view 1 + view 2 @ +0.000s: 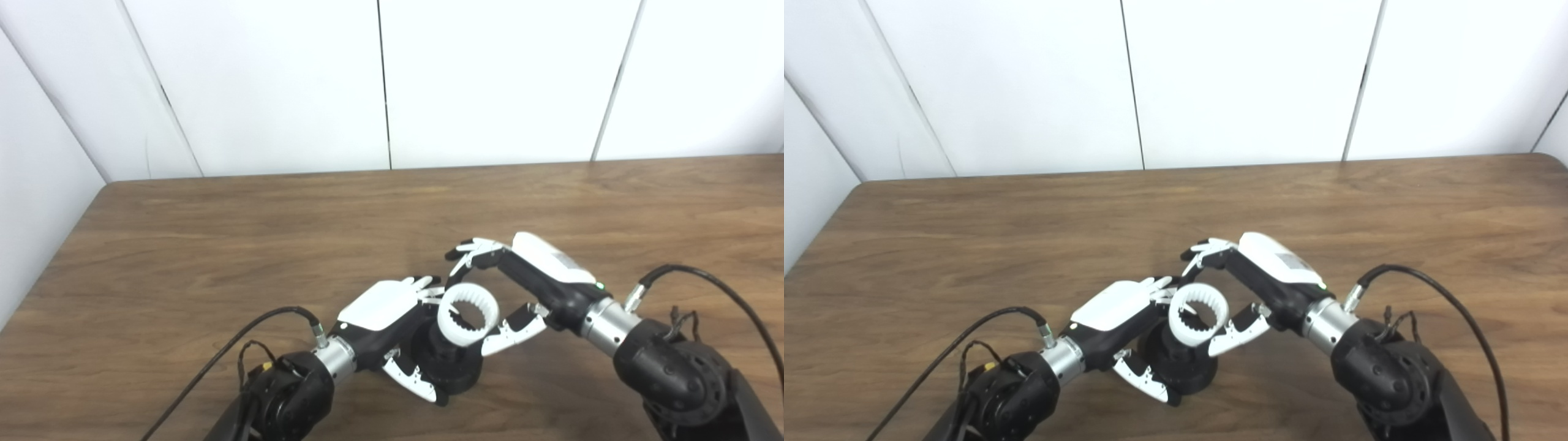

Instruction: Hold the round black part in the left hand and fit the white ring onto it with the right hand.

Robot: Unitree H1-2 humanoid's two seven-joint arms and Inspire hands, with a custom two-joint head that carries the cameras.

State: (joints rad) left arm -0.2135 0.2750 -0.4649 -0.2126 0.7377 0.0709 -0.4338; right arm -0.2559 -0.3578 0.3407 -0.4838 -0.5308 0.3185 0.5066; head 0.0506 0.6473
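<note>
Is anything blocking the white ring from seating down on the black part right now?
Nothing visible does. The white ring is still tilted in the air above the round black part, which the left hand grips. The right hand pinches the ring's rim from the sides. Nothing foreign shows between ring and part.

Left hand (392, 318) low over table (245, 245), fingers curled round black part (450, 361), thumb underneath. Right hand (520, 288) just right of it, fingers and thumb pinching white ring (468, 314).

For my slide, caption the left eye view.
Left robot hand grips the round black part while the right robot hand holds the white ring above it.
</note>
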